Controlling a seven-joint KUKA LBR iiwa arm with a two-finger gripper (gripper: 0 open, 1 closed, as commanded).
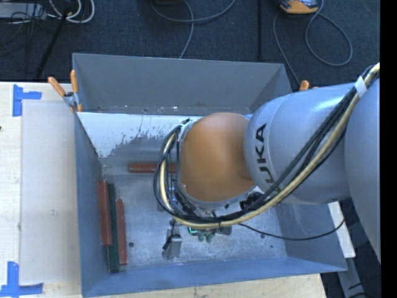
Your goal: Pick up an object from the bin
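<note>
Gripper (172, 244) low over bare floor nr front of bin (186, 85), jaw state can't tell, nothing seen held; nearest picks = red-brown sticks (120, 228) by left wall, apart, so risk: closes on nothing or scrapes floor

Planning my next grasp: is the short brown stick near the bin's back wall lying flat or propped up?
Lying flat: the brown stick rests lengthwise on the bin floor, its right end hidden behind the arm's cables.
</note>
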